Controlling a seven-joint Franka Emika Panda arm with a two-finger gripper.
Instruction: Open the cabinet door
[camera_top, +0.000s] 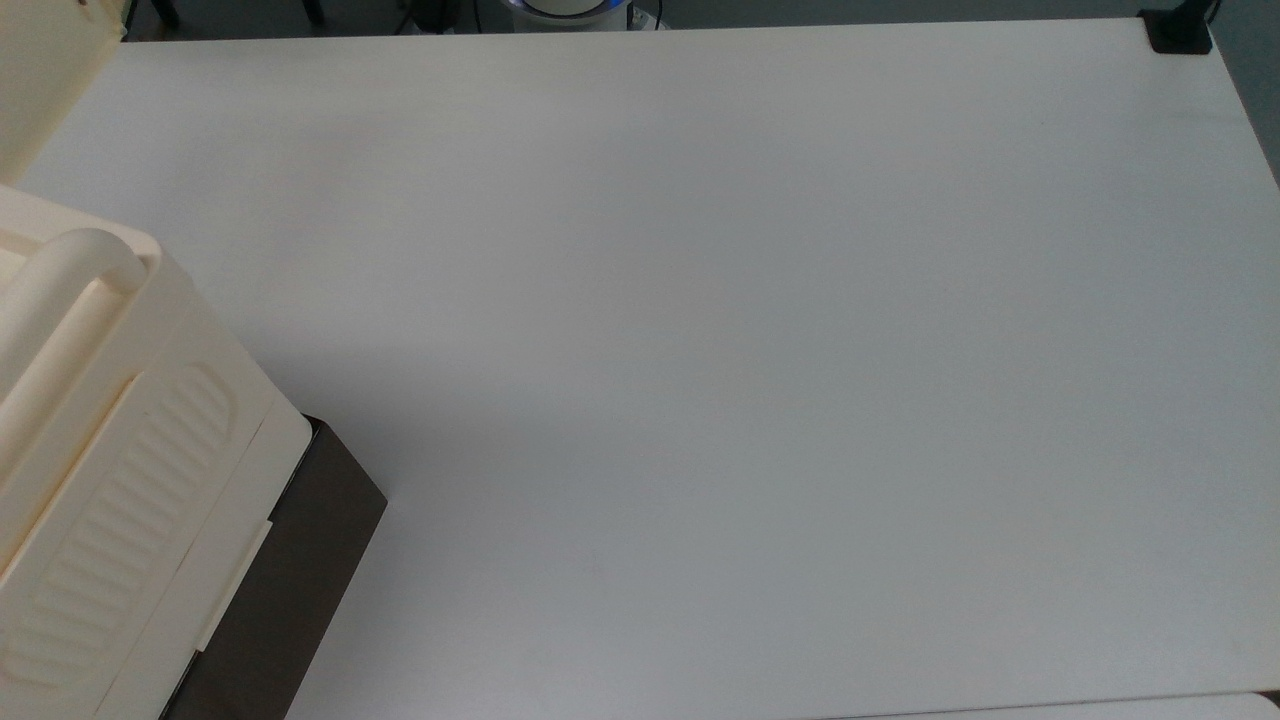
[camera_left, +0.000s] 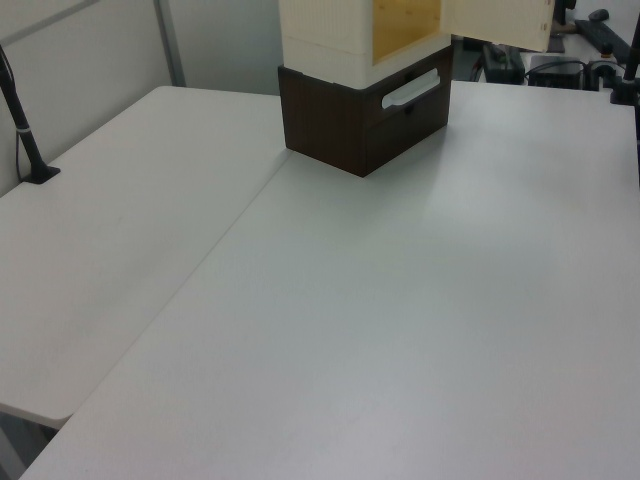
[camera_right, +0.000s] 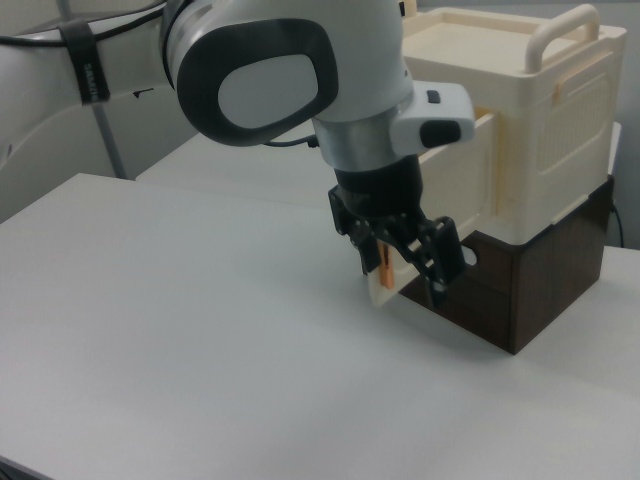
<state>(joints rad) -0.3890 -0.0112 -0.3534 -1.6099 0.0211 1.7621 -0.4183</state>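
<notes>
The cabinet (camera_right: 540, 130) is a cream box with a rounded handle bar, standing on a dark brown base (camera_right: 520, 285). In the top view the cabinet (camera_top: 110, 480) fills the left edge. Its cabinet door (camera_right: 450, 190) stands swung out from the body. The same door appears as a cream panel (camera_left: 500, 20) to the right of the wood-coloured opening (camera_left: 405, 22), and in the top view's upper left corner (camera_top: 40, 70). My gripper (camera_right: 392, 278) points down at the door's lower free corner and is open around the door's edge, where an orange strip shows.
The white table (camera_top: 750, 350) spreads wide to the top view's right of the cabinet. A second table (camera_left: 110, 230) adjoins it on the left view's left. A black post (camera_left: 22, 125) stands there. A black clamp (camera_top: 1180, 30) sits at the top view's far right corner.
</notes>
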